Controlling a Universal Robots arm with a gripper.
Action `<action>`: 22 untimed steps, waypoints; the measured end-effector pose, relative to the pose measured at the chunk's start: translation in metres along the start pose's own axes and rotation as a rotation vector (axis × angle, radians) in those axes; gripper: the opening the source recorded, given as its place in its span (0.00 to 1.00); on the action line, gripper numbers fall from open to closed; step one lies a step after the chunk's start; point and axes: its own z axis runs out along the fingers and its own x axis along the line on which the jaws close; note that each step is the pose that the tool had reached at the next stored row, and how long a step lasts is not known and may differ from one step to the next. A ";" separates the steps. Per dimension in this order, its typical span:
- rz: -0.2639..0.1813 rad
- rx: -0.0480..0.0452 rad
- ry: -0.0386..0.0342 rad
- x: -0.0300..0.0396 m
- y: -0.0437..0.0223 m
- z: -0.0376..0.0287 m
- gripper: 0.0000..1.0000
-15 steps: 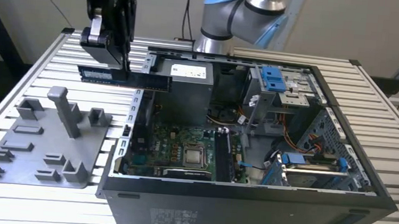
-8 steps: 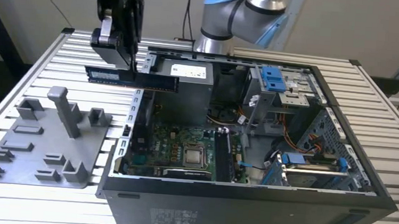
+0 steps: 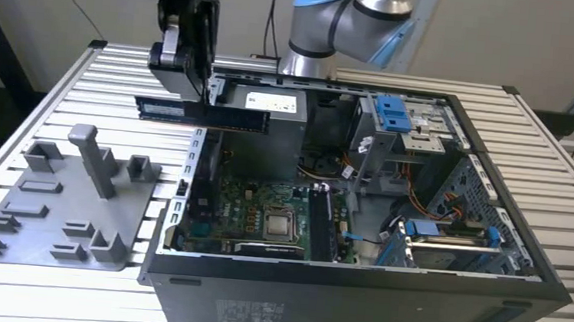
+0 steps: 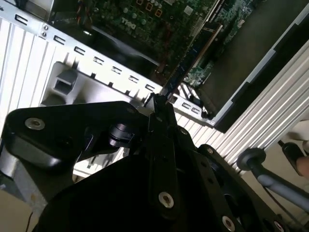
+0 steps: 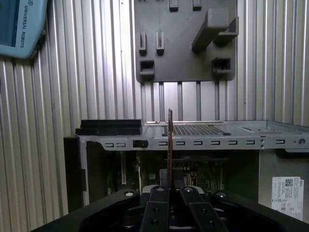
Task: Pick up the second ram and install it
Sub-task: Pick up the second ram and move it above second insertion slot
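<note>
The second ram (image 3: 201,114) is a thin dark stick held level in the air. It hangs above the rim of the open computer case (image 3: 525,264), on the exterior view's left. My gripper (image 3: 194,96) is shut on its top edge from above. In the first wrist view the ram (image 5: 170,140) shows edge-on, rising from between the gripper (image 5: 170,186) fingers over the case wall. In the second wrist view the ram (image 4: 188,65) runs out from the gripper (image 4: 161,104) toward the motherboard (image 4: 145,21).
A grey fixture plate (image 3: 47,211) with upright blocks lies on the slatted table at the exterior view's left. Inside the case sit the motherboard (image 3: 251,220), a dark stick upright in a slot (image 3: 319,225), blue drive latches (image 3: 394,112) and cables.
</note>
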 end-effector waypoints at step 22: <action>0.000 -0.0003 0.0000 -0.0021 -0.0428 0.0003 0.14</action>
